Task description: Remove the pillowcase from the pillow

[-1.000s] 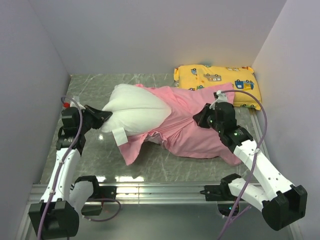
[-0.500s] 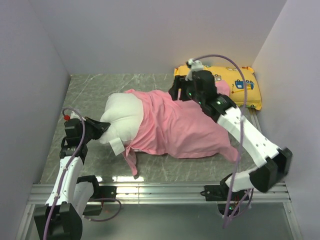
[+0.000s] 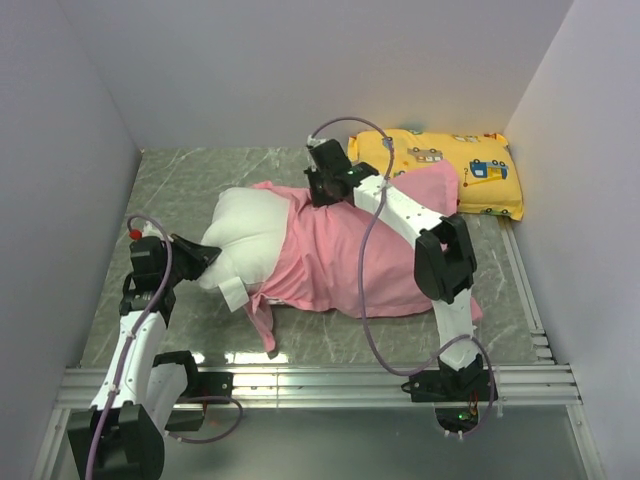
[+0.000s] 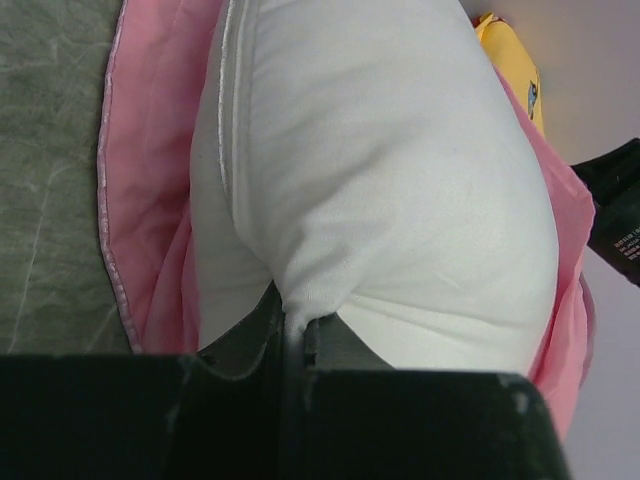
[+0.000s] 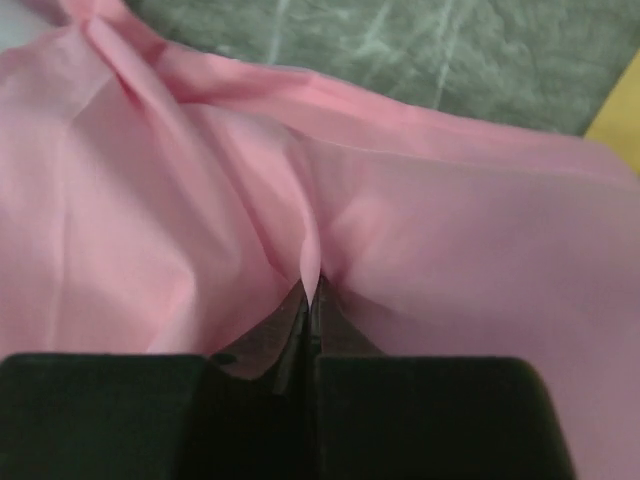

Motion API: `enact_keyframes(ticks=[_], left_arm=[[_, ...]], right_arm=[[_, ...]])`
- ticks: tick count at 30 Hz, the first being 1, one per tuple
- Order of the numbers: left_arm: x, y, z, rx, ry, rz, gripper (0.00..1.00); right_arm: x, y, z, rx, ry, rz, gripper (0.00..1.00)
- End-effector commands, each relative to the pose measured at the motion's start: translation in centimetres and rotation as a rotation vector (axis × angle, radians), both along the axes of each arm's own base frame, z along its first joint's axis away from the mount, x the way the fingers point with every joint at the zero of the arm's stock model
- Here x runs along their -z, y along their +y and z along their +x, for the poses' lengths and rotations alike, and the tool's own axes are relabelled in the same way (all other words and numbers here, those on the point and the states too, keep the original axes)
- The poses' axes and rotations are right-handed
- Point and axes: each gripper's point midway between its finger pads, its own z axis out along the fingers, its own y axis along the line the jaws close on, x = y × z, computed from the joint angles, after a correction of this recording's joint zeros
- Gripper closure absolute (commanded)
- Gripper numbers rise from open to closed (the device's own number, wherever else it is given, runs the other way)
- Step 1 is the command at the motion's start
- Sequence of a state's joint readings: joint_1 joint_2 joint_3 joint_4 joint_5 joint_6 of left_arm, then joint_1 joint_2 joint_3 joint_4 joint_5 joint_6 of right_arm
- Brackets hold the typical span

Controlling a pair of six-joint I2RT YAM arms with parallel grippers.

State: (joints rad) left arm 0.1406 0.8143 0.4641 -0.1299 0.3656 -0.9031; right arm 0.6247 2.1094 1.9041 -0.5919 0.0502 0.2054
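Observation:
The white pillow (image 3: 248, 232) lies mid-table with its left end bare and its right part inside the pink pillowcase (image 3: 360, 255). My left gripper (image 3: 203, 252) is shut on a pinch of the pillow's white fabric (image 4: 380, 180) at its left end, seen close in the left wrist view at the left gripper (image 4: 296, 328). My right gripper (image 3: 318, 192) reaches over to the far edge of the pillowcase near its open end. In the right wrist view the right gripper (image 5: 312, 298) is shut on a fold of the pink pillowcase (image 5: 180, 230).
A yellow cartoon-vehicle pillow (image 3: 470, 170) lies at the back right, partly under the pink fabric. Grey walls close the table on three sides. The marbled tabletop (image 3: 190, 175) shows at the back left. A metal rail (image 3: 320, 380) runs along the near edge.
The right arm swung from the pillowcase's right side up and left to its far edge, opened on the way and shut on a fold. The pink cover now reaches further left over the pillow.

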Motion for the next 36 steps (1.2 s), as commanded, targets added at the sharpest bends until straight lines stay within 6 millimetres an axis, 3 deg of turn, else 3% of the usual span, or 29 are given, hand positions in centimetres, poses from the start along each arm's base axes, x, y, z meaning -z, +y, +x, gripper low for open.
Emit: enact_keyframes(ticks=[1, 4, 5, 7, 10, 12, 16, 18, 19, 22, 24, 26, 29, 31, 32, 33, 35, 36], left_arm=[[-2.3, 1.4, 0.5, -0.054, -0.048, 0.065, 1.00], [-4.1, 1.9, 0.3, -0.081, -0.087, 0.084, 1.00], [-4.3, 2.1, 0.0, -0.091, -0.082, 0.093, 0.99], [-5.6, 2.8, -0.4, -0.128, -0.115, 0.126, 0.99], [-6.4, 3.6, -1.2, -0.166, -0.126, 0.159, 1.00], [-6.3, 3.8, -1.5, -0.174, -0.124, 0.168, 1.00], [-5.0, 4.1, -1.5, -0.185, -0.091, 0.167, 1.00], [-4.5, 3.8, -1.3, -0.178, -0.092, 0.147, 0.99], [-4.5, 3.5, -1.2, -0.162, -0.102, 0.132, 1.00], [-5.4, 2.3, -0.5, -0.115, -0.144, 0.073, 0.99], [-6.3, 2.1, -0.1, -0.102, -0.164, 0.061, 0.99], [-6.9, 2.2, 0.1, -0.100, -0.173, 0.078, 1.00], [-8.0, 2.4, 0.3, -0.104, -0.186, 0.094, 0.99], [-8.8, 2.2, 0.3, -0.095, -0.205, 0.090, 0.99], [-9.2, 2.1, 0.4, -0.094, -0.215, 0.086, 1.00], [-9.6, 2.1, 0.4, -0.096, -0.222, 0.086, 1.00], [-10.1, 2.0, 0.5, -0.091, -0.230, 0.080, 0.99], [-10.6, 1.9, 0.6, -0.091, -0.242, 0.079, 0.99]], right_arm=[[-2.0, -5.7, 0.2, 0.145, -0.013, -0.010, 1.00], [-2.9, -10.2, 1.4, 0.265, -0.038, -0.009, 1.00], [-3.1, -12.6, 2.2, 0.324, -0.045, -0.009, 1.00], [-3.0, -15.1, 2.3, 0.387, -0.046, -0.003, 1.00], [-4.7, -20.1, 2.8, 0.508, -0.087, 0.031, 1.00], [-5.2, -22.6, 3.1, 0.559, -0.089, 0.069, 1.00], [-6.9, -24.9, 2.9, 0.613, -0.127, 0.085, 1.00], [-7.6, -24.8, 2.8, 0.606, -0.131, 0.106, 1.00], [-8.2, -23.0, 2.5, 0.537, -0.128, 0.160, 1.00], [-9.1, -20.0, 1.4, 0.432, -0.138, 0.158, 0.98], [-10.2, -17.5, -0.1, 0.389, -0.179, 0.107, 0.75], [-13.0, -15.8, -2.1, 0.357, -0.253, 0.122, 0.50], [-17.3, -14.0, -5.1, 0.320, -0.357, 0.179, 0.35], [-19.1, -13.1, -7.5, 0.298, -0.394, 0.216, 0.34], [-19.4, -12.5, -8.5, 0.277, -0.400, 0.233, 0.33], [-18.5, -10.7, -10.4, 0.241, -0.395, 0.220, 0.33], [-19.1, -10.0, -12.8, 0.231, -0.418, 0.250, 0.33], [-17.3, -8.0, -14.9, 0.179, -0.381, 0.272, 0.33]])
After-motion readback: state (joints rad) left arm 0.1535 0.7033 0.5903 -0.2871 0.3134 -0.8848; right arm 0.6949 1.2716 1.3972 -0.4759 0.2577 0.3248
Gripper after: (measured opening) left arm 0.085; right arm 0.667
